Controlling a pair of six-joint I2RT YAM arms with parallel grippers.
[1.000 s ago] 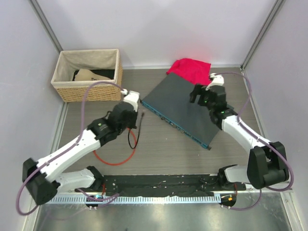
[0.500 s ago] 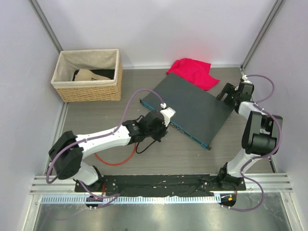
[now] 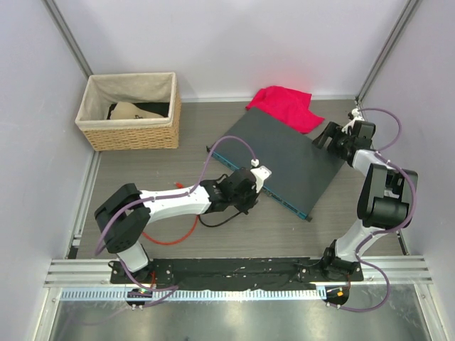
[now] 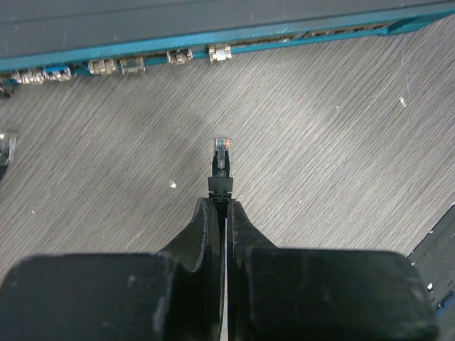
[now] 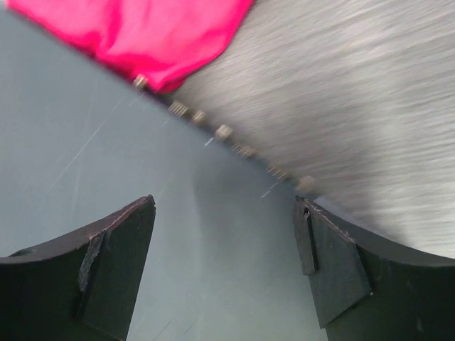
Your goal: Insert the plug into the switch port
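The table (image 3: pixel 341 227) is walled on three sides, and the large dark-grey box (image 3: pixel 284 160) lies askew on it. The box's teal front face (image 4: pixel 284 32) is turned toward the arms' bases. In front of that face, toward the box's right-hand end, the wood is bare. On the box's right flank only a narrow strip separates it from the wall. The woven basket (image 3: pixel 131 110) stands well apart from the box's left corner, against the far-left wall. A red cloth (image 3: pixel 284 105) touches the box's back edge.

The right gripper (image 5: pixel 224 241) hangs over the box's top just inside the back edge near the cloth. Its jaws are spread wide and hold nothing. The left gripper (image 4: pixel 226 206) sits in front of the box's face with its jaws pinched together on the boot of the plug (image 4: pixel 222 155). A loop of red cable (image 3: pixel 167 238) and a black cable (image 3: pixel 213 220) lie on the table on the base side of the box's front, near the left arm.

The plug's clear tip points at the face, short of it, with a stretch of bare table between them. The switch ports (image 4: pixel 219 52) line the face's lower edge, and the tip is roughly in line with the right end of a small cluster of them.
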